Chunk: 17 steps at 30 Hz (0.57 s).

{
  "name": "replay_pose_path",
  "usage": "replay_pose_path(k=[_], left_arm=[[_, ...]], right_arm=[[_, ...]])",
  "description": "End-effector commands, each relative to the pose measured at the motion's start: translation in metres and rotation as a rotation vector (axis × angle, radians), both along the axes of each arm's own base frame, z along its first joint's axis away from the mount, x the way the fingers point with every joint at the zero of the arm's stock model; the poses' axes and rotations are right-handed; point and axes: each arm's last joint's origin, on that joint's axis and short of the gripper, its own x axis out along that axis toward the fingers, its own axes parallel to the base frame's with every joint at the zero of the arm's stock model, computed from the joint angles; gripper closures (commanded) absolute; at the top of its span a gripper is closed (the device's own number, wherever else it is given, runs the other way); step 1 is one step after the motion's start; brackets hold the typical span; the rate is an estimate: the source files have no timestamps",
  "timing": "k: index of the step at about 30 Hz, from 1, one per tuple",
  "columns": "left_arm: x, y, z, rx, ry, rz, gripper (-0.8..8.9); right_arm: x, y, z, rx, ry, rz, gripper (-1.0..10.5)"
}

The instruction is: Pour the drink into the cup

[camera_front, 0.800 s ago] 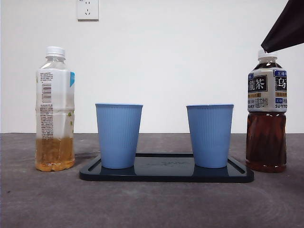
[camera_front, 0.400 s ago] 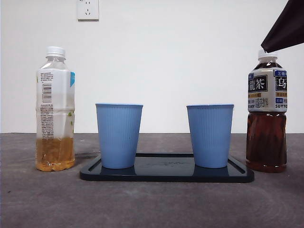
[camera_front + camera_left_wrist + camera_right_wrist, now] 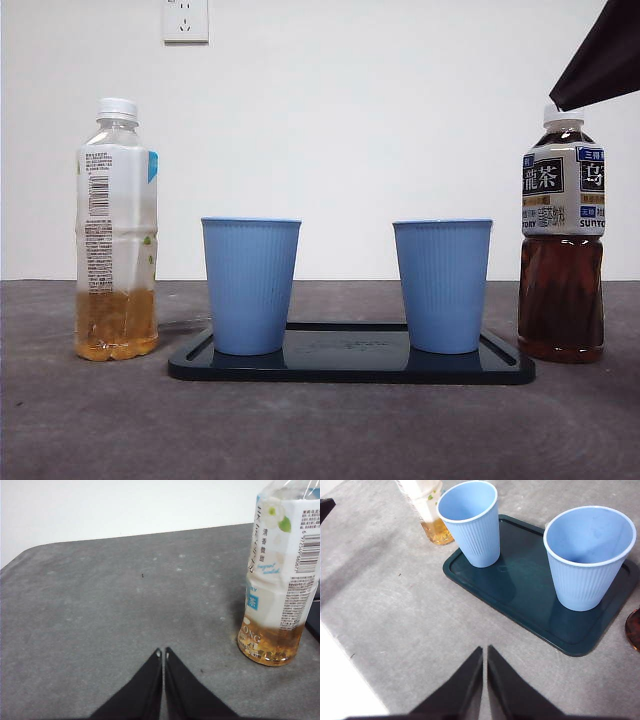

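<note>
Two blue ribbed cups stand upright on a dark tray (image 3: 350, 370): the left cup (image 3: 250, 285) (image 3: 470, 522) and the right cup (image 3: 442, 285) (image 3: 589, 555). Both look empty in the right wrist view. A pale-label bottle (image 3: 116, 230) (image 3: 280, 575) with a little amber drink stands left of the tray. A dark tea bottle (image 3: 561, 240) stands right of it. My left gripper (image 3: 162, 653) is shut, low over the table beside the pale bottle. My right gripper (image 3: 485, 650) is shut, held above the table near the dark tea bottle.
A black arm tip (image 3: 605, 55) shows at the top right corner above the dark tea bottle. A wall socket (image 3: 185, 20) is on the white wall behind. The grey table (image 3: 320, 430) runs in front of the tray.
</note>
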Motion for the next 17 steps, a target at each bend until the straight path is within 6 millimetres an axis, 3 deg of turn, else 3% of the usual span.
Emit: replay_pose_path(k=[1, 5, 9, 17], left_arm=[[0.001, 0.000, -0.007, 0.004, 0.025, 0.000, 8.06], [0.001, 0.000, -0.007, 0.004, 0.025, 0.000, 8.06], [0.001, 0.000, -0.007, 0.004, 0.025, 0.000, 8.06], [0.001, 0.000, -0.007, 0.004, 0.025, 0.000, 8.06]], right_arm=[[0.002, 0.001, 0.008, 0.012, -0.054, -0.013, 9.4], [-0.001, -0.002, 0.011, 0.024, -0.090, -0.020, 9.4], [-0.008, -0.019, 0.017, -0.023, -0.245, -0.049, 9.4], [-0.023, -0.064, 0.003, -0.118, -0.443, -0.545, 9.4]])
